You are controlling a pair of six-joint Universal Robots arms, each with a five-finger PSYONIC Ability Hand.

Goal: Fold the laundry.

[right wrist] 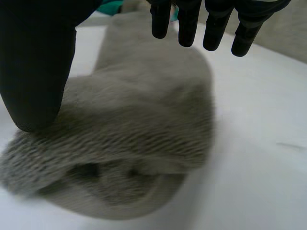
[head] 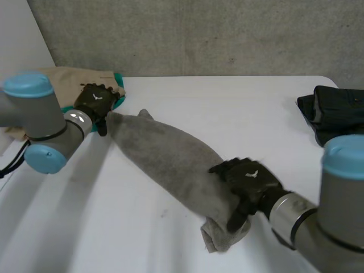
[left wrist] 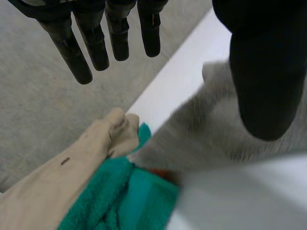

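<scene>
1. Right arm (head: 341, 199) reached in from the near right corner, and its right hand (head: 250, 177) lay palm-down over the near end of the grey towel (head: 165, 156).
2. The towel's long axis ran on a diagonal across the white table (head: 227, 108), from the far left to the near right. Its narrow far tip pointed at the left hand (head: 95, 101). Its thicker near end lay under the right hand, with a loose flap poking out beyond it.
3. In the right wrist view the right hand's fingers (right wrist: 188, 28) were straight and spread above the top of the towel. The thumb came down against the side of the near end. The hand was apart and pinched nothing.
4. The left arm (head: 40, 125) ended at the far left edge of the table, with its hand at the towel's tip. In its wrist view the fingers (left wrist: 98, 48) were straight, well apart from the thumb and clear of the cloth. The thumb hung over the grey cloth, and whether it touched could not be told.
5. The towel was fuzzy and bunched into a long roll, and its ribbed pile and folded layers showed at the near end.
6. A beige cloth (head: 62, 82) and a teal cloth (left wrist: 120, 201) lay just beside the towel's far tip. A dark garment (head: 335, 111) sat well apart at the table's right edge.
</scene>
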